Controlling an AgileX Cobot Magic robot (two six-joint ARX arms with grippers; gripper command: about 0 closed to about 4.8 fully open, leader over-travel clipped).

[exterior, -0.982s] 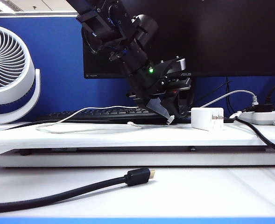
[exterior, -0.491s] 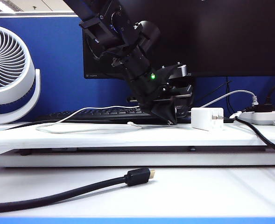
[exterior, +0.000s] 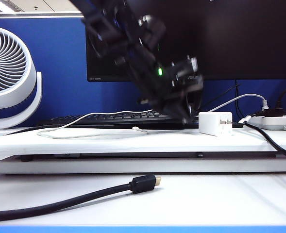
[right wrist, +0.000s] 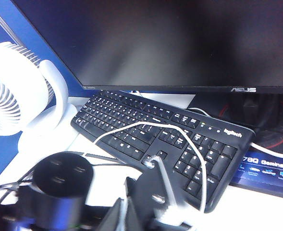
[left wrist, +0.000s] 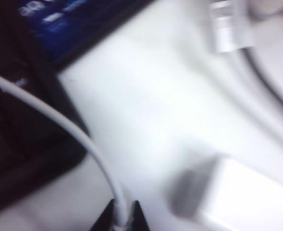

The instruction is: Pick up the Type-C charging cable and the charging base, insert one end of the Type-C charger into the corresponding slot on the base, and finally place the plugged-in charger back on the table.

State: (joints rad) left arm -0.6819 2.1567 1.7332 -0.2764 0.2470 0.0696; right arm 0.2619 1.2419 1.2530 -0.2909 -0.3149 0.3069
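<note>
Type-C charging cable (exterior: 92,116) trails across the keyboard (exterior: 118,118) onto the table (exterior: 133,141), one end clamped in the left gripper (left wrist: 122,219) just beside the charging base (exterior: 214,123), prongs facing the power strip (exterior: 275,121). Right gripper sits closed. A fan (exterior: 9,73) stands left.

Exterior: low, table-level, facing monitor (exterior: 191,39). Wrists close; left blurred, seemingly downward.
</note>
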